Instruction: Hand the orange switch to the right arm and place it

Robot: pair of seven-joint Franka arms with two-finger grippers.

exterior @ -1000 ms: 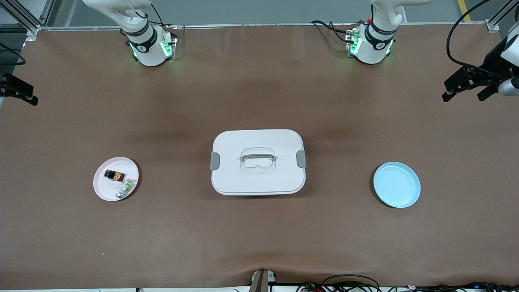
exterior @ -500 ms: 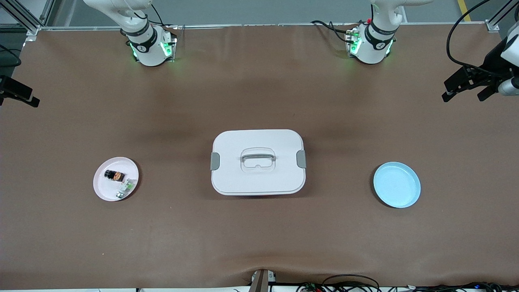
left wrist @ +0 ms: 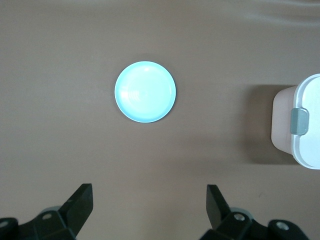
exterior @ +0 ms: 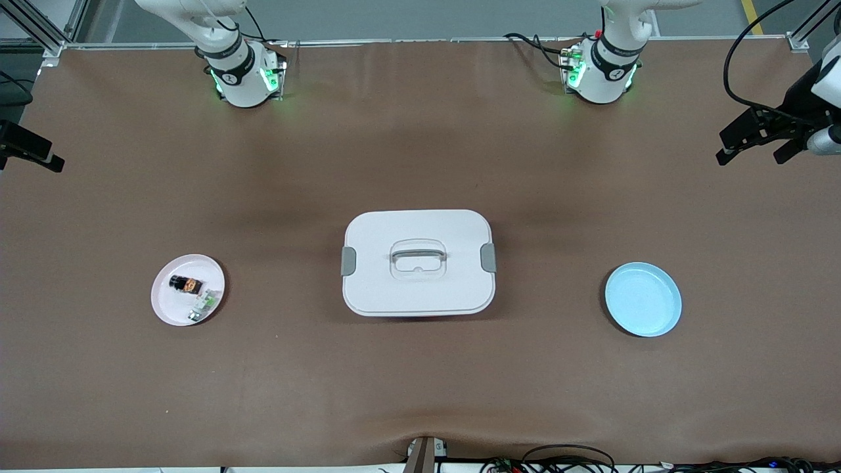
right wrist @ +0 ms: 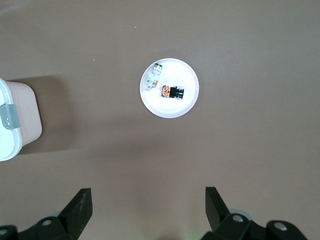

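**Orange switch on the pink plate, both grippers spread and high over the table**

The orange switch (exterior: pixel 185 284) lies on its side on a small pink plate (exterior: pixel 167 309), which sits toward the right arm's end of the table (exterior: pixel 420 394). On the same plate, just beside the switch and nearer the front camera, lie whitish-and-green small parts (exterior: pixel 205 303). In the right wrist view the switch (right wrist: pixel 172 92) shows its orange section next to its black body, with the whitish parts (right wrist: pixel 154 77) close alongside on the plate (right wrist: pixel 165 110).

A white lidded box (exterior: pixel 418 261) with grey side latches and a recessed handle stands at the middle of the table. A light blue plate (exterior: pixel 642 299) rests toward the left arm's end of the table, well apart from the box.

The right gripper (right wrist: pixel 145 212) hangs high over the table with its fingers spread wide and nothing between them; the pink plate lies below it. The left gripper (left wrist: pixel 150 210) likewise hangs high with its fingers spread and nothing held, over the table by the blue plate (left wrist: pixel 145 92). In the front view only the edge of the right gripper (exterior: pixel 26 150) shows at the table's end, while the left gripper (exterior: pixel 755 139) shows over the other end of the table.
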